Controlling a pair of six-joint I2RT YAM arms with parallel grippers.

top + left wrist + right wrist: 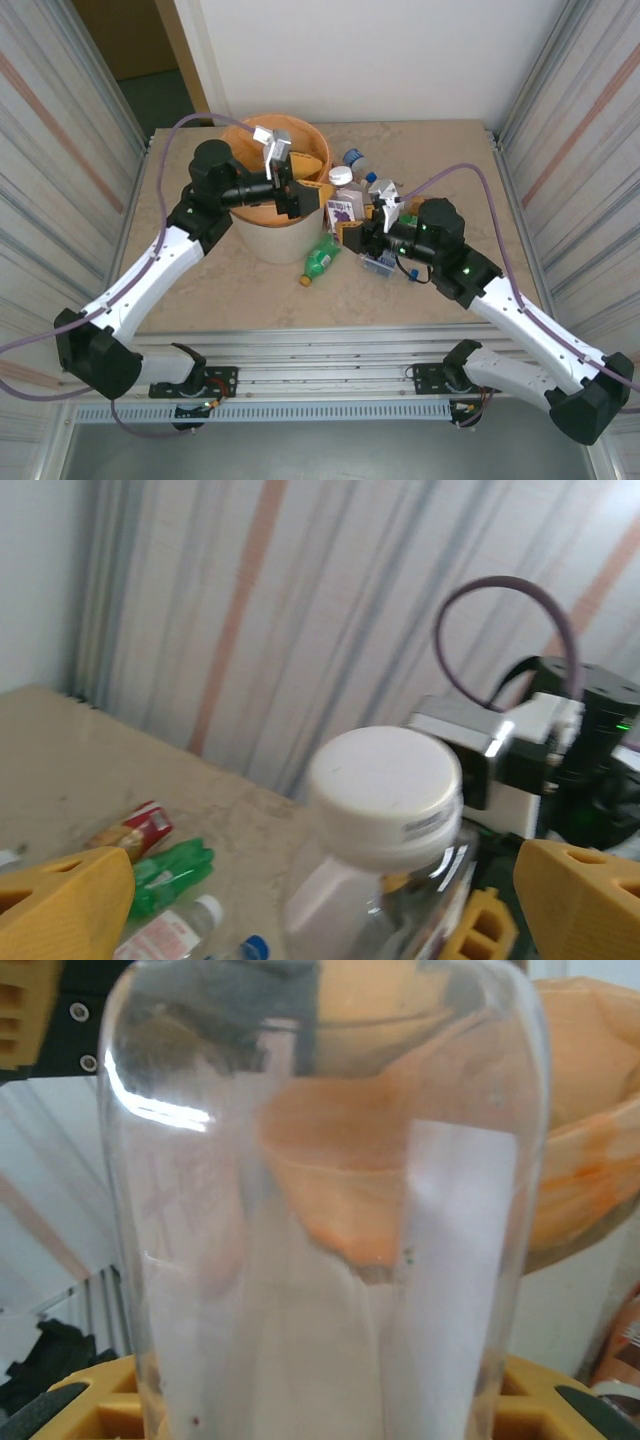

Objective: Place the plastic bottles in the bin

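Observation:
My right gripper (352,222) is shut on a clear plastic bottle (343,200) with a white cap and a purple label, held upright just right of the bin (262,240). Up close that bottle (320,1220) stands between the yellow fingers (90,1400). The bin is off-white with an orange liner (590,1150). My left gripper (300,190) stands open over the bin's right rim, pointing at the held bottle (385,800), whose cap shows between its fingers (60,900). A green bottle (320,260) lies on the table in front of the bin.
More bottles lie right of the bin: a blue-capped one (355,160) behind and a clear one (380,262) under the right wrist. A green bottle (170,868), a red-labelled one (135,830) and a white-capped one (170,930) lie on the table. Striped walls close both sides.

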